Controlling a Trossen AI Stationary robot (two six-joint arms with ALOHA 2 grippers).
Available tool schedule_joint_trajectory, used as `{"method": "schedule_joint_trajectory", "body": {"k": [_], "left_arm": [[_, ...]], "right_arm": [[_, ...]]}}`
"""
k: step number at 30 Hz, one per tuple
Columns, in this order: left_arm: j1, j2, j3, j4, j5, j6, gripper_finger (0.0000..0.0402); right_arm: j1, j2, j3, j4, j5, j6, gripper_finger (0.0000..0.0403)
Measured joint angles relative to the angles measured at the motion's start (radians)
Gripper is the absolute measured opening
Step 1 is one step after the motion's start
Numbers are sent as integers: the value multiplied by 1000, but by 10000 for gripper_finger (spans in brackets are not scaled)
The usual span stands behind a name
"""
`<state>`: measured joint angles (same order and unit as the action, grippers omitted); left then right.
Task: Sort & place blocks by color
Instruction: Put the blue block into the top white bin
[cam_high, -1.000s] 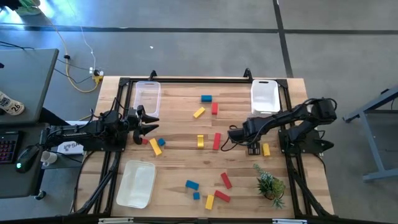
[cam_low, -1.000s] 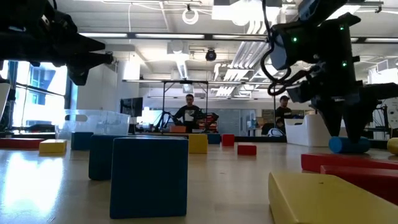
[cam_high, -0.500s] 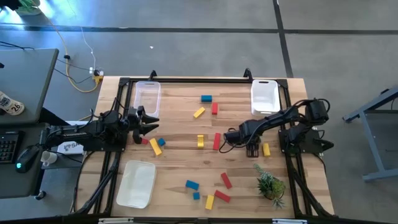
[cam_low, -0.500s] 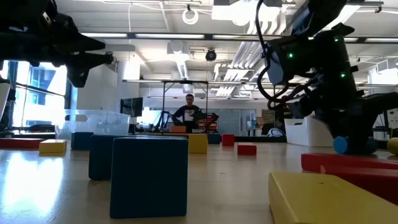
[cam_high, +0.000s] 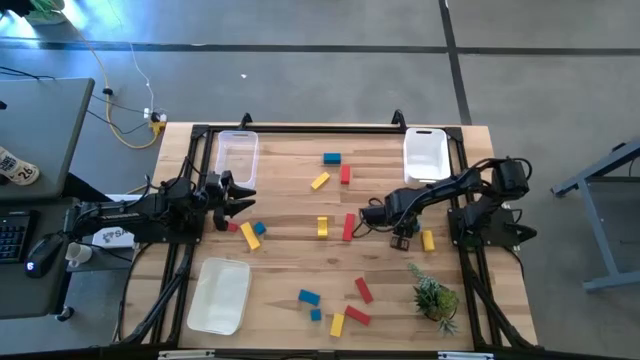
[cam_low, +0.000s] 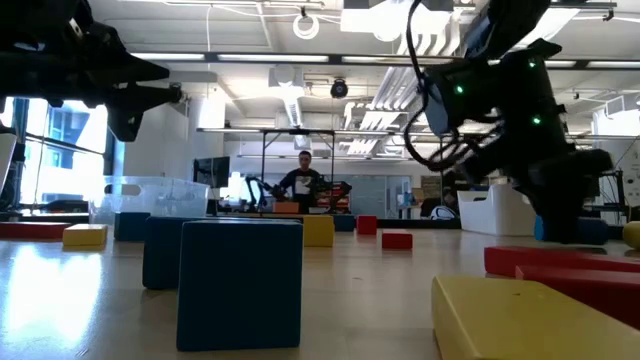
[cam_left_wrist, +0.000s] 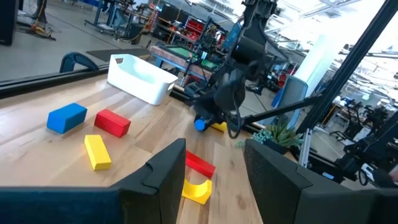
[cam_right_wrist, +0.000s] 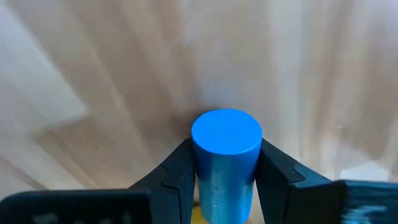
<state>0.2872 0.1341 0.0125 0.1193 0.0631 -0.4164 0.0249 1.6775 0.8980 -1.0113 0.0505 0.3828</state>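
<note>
Blue cylinder (cam_right_wrist: 226, 152), smooth and round-ended, clamped between the two dark fingers (cam_right_wrist: 176, 174) of the right gripper (cam_high: 404, 237) at the right-hand middle of the wooden table (cam_high: 290, 270); a yellow bar (cam_high: 428, 240) lies just beside it, nearer the table's right edge. Remaining blocks lie scattered over the pale planked surface: a red bar (cam_high: 348, 227) and a yellow block (cam_high: 322, 227) near the centre; a blue block (cam_high: 331, 158), a tilted yellow bar (cam_high: 319, 181) and a red block (cam_high: 345, 174) toward the far side; a cluster of blue, red and yellow pieces (cam_high: 337, 308) toward the near edge. Left gripper (cam_high: 243, 200), fingers apart and holding nothing, hangs over the left side above a yellow bar (cam_high: 248, 235) and a blue block (cam_high: 260, 229). Three rectangular bins stand near the corners: clear plastic at far left (cam_high: 237, 160), white at far right (cam_high: 425, 156), translucent at near left (cam_high: 219, 296). Small green plant (cam_high: 434, 297) occupies the near right corner. Open wood lies between the central blocks and the near cluster. Black metal framing (cam_high: 300, 127) borders the table.
</note>
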Motion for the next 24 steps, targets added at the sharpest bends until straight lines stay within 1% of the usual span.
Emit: {"method": "schedule_joint_trajectory", "body": {"k": [3,7,15,22,24], "left_arm": [[0,0,0,-3,-3,0,152],[0,0,0,-4,-4,0,152],[0,0,0,-4,-4,16,152],[0,0,0,-5,-4,26,152],[0,0,0,-19,-3,22,152]], "right_arm": [[-16,-18,29,-3,15,59,104],[-45,-40,93,-9,77,123,104],[-143,-81,237,-64,287,237,104],[-273,-103,325,-121,445,275,104],[-321,-103,342,-132,473,275,104]]}}
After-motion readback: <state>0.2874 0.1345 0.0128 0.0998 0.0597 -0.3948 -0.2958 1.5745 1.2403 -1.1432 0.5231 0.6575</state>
